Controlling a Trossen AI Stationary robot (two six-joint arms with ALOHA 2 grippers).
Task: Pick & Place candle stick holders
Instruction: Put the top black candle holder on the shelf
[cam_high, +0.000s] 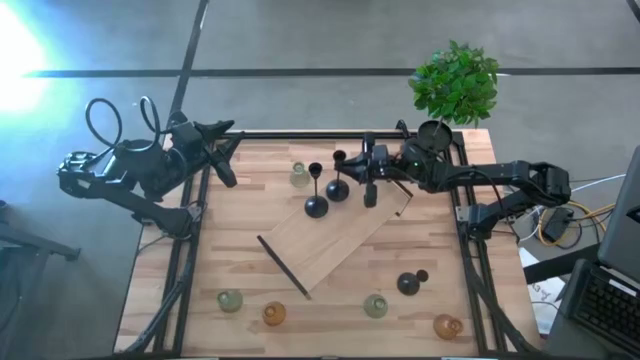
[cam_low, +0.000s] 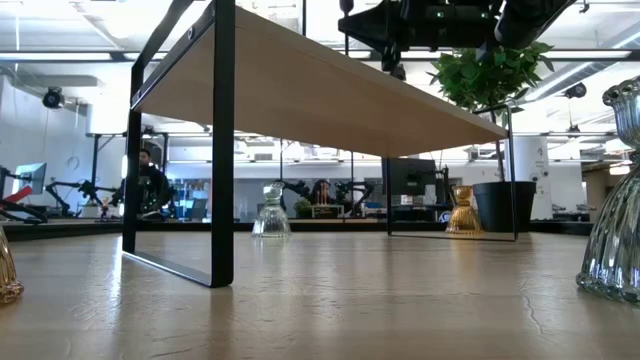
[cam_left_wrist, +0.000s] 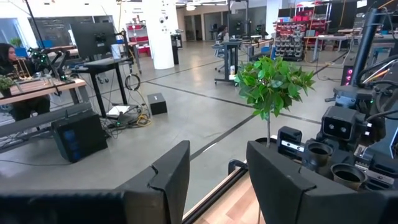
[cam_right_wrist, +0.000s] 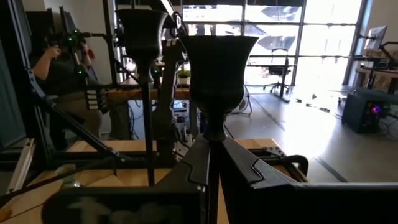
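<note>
Two black candle stick holders stand close together at the far end of the raised wooden board (cam_high: 335, 240): one (cam_high: 316, 203) stands free on its round base, and my right gripper (cam_high: 347, 172) is shut on the other (cam_high: 338, 186). A third black holder (cam_high: 409, 283) sits on the table near the right. Glass holders, pale green (cam_high: 299, 176) (cam_high: 230, 300) (cam_high: 376, 306) and amber (cam_high: 274, 314) (cam_high: 447, 326), rest on their bases. My left gripper (cam_high: 228, 152) waits open, raised over the table's far left corner. My right gripper pinches the holder's thin stem (cam_right_wrist: 214, 134), just under its cup (cam_right_wrist: 217, 65), between its two fingers. The fingers lie level and come from the table's right side. The holder stands upright. I cannot tell whether its base (cam_high: 338, 190) rests on the board.
A black pot with a green plant (cam_high: 452, 85) stands at the far right corner, close behind my right arm. The board stands on a black frame (cam_low: 222, 150) above the tabletop. Open wood lies between the board and the near row of glass holders.
</note>
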